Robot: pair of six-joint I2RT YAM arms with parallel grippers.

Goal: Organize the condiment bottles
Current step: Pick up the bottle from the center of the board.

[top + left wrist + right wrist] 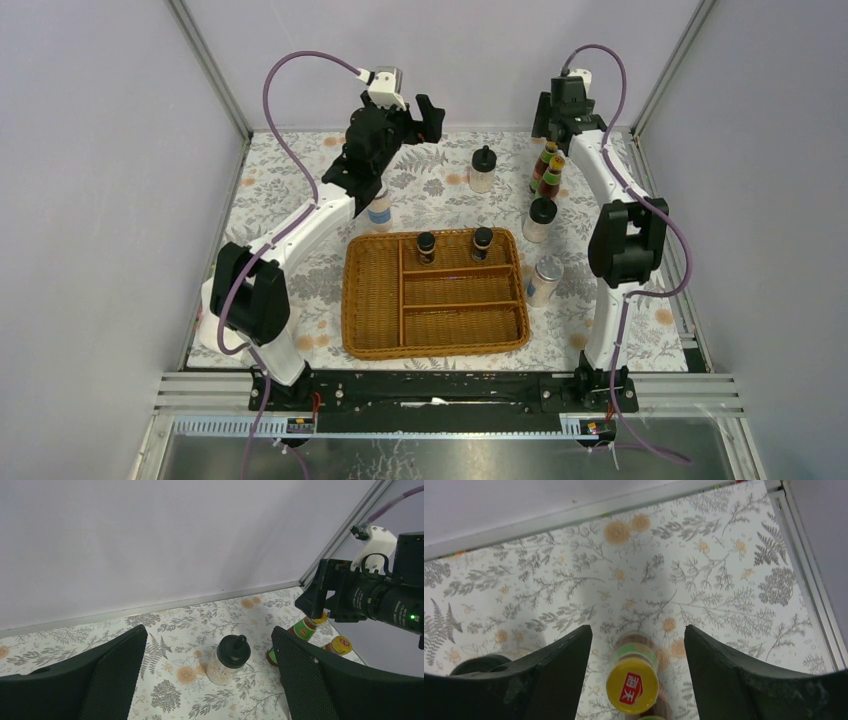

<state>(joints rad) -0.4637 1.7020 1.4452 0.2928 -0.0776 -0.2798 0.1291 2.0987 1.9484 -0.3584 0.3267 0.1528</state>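
Right gripper (636,632) is spread, empty, over the yellow-capped bottle (632,686) at bottom centre; probably light, slick, tippy, so best pinched just under the cap.

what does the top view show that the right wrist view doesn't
Only the top view: the basket with two dark jars at its far side, one of the two shakers, two cream jars and both arms.
Only the right wrist view: the red label on the cap of a yellow-capped bottle, seen from above, with the open right fingers on either side of it.
Both: that bottle, the other shaker and the floral cloth.
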